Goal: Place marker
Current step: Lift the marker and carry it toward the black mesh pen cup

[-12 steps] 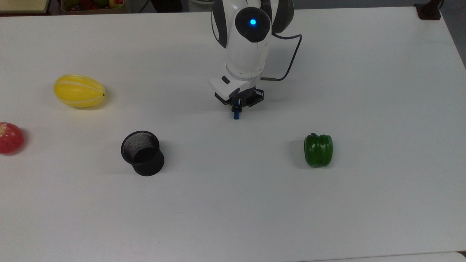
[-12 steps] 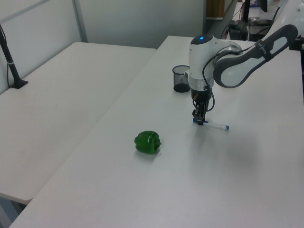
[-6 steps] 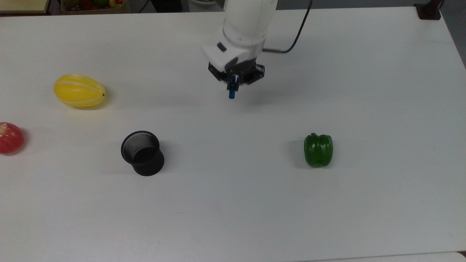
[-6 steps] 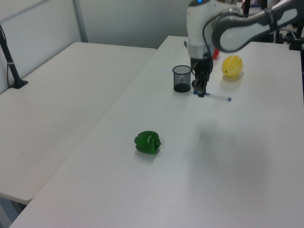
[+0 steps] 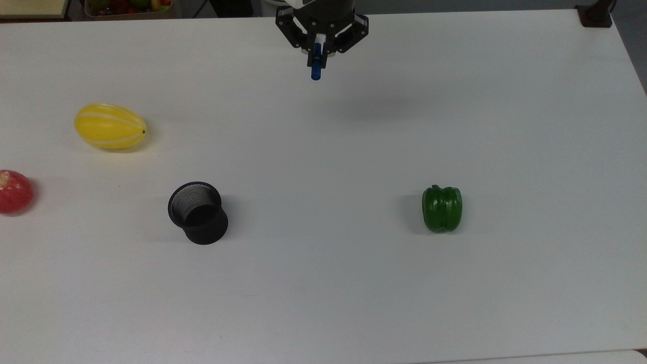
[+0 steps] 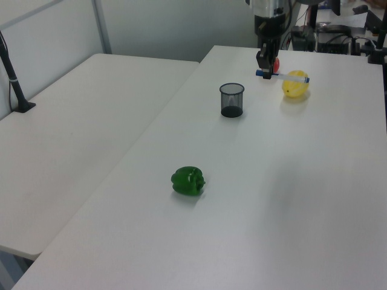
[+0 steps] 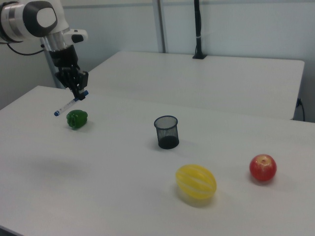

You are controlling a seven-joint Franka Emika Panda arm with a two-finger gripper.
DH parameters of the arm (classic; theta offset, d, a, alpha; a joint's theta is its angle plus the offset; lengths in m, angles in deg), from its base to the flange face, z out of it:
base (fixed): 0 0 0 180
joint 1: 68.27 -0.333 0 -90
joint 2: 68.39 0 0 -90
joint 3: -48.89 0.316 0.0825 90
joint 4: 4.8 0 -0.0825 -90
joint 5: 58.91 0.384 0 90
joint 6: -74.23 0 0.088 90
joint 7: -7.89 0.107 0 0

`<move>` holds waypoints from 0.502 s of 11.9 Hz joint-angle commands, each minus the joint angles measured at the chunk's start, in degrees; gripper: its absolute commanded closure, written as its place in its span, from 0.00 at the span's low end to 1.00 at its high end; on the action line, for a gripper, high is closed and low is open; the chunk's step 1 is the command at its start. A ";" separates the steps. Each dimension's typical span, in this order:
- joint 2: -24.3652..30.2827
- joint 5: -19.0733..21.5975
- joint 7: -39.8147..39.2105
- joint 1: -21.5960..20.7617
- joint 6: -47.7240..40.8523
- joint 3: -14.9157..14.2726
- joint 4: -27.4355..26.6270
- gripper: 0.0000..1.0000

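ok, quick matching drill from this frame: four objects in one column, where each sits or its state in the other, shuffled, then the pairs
Things:
1. marker
2. mesh cup
3. green pepper
4. yellow melon

Place or state:
A. resting on the table toward the top view's right
B. held off the table in the tool
C. upright, empty
D. lying on its side beside the red apple

Pairs: 1-B, 2-C, 3-A, 4-D
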 commanded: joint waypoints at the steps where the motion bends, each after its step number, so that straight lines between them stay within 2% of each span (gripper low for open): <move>1: 0.30 1.08 -1.79 0.04 -1.19 -0.70 0.10 0.87; 3: 0.13 1.08 -4.32 1.44 -1.10 -1.13 0.01 0.87; 6: -0.14 1.43 -11.26 2.76 -0.84 -5.51 -0.26 0.87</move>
